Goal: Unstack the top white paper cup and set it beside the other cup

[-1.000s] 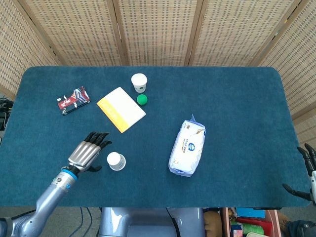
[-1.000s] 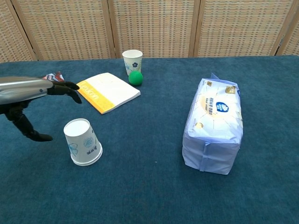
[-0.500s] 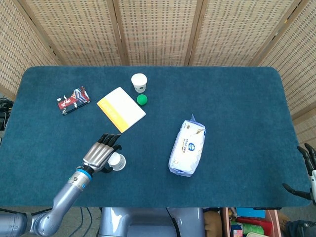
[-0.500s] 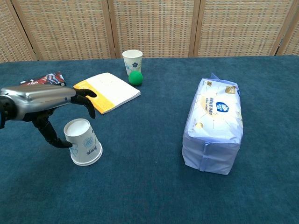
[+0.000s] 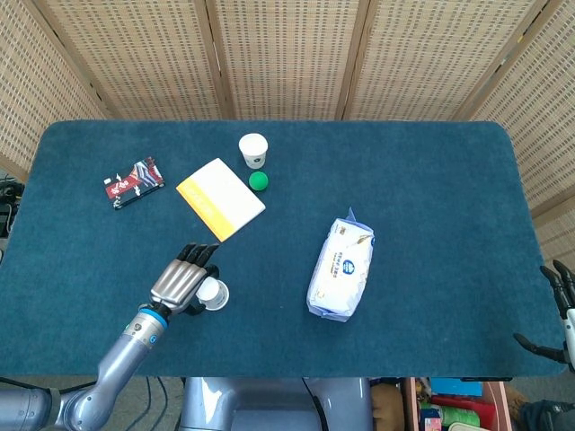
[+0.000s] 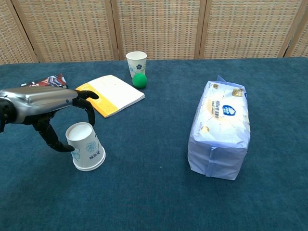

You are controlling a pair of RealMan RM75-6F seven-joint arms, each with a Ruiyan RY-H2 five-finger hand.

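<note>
An upside-down white paper cup (image 5: 213,294) (image 6: 86,147) with a blue print stands near the table's front left; I cannot tell whether it is one cup or a stack. My left hand (image 5: 184,280) (image 6: 48,103) is arched over it from the left. The thumb tip touches the cup's left side and the fingers (image 6: 89,103) curve above and behind it without closing. A second white cup (image 5: 253,150) (image 6: 136,63) stands upright at the back. My right hand (image 5: 559,314) shows only at the far right edge of the head view, off the table, with its fingers apart and nothing in it.
A green ball (image 5: 259,181) (image 6: 139,80) lies just in front of the upright cup. A yellow-edged notebook (image 5: 220,198) (image 6: 111,95) is beside it, a snack packet (image 5: 133,181) at far left, and a tissue pack (image 5: 341,268) (image 6: 220,127) right of centre on the blue table (image 5: 431,197).
Over the last second my left hand moved right, from beside the inverted cup to over it, and its thumb came against the cup's side. The cup has not moved.
</note>
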